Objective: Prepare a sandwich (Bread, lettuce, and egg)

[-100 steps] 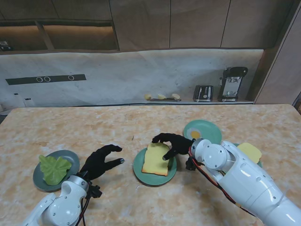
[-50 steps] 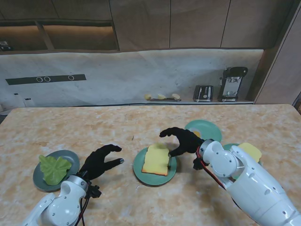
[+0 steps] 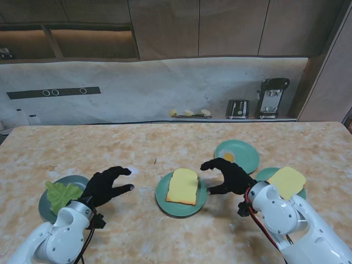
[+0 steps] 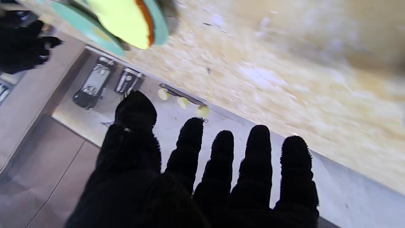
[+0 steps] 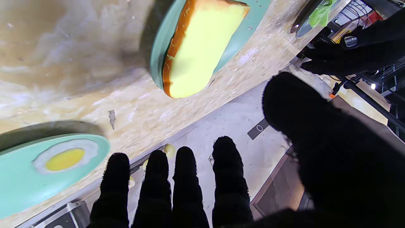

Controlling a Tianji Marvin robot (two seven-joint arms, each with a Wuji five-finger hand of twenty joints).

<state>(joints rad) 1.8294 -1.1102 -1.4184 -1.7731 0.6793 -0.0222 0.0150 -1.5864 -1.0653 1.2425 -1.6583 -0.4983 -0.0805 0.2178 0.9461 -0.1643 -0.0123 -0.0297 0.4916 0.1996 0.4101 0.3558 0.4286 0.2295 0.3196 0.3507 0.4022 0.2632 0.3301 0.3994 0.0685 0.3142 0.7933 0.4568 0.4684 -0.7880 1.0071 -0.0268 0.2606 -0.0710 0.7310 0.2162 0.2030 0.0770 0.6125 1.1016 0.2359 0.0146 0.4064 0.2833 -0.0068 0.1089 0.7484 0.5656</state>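
Bread [image 3: 182,186] on plate, both robot hands spread empty, egg [image 5: 65,158] clear from stand and right wrist

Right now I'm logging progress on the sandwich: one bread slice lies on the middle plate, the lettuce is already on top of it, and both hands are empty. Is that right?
Not quite. The lettuce is not on the bread slice; the stand view shows it on its own grey plate at the left. The slice lies bare on the middle plate, and the left hand and right hand are empty.
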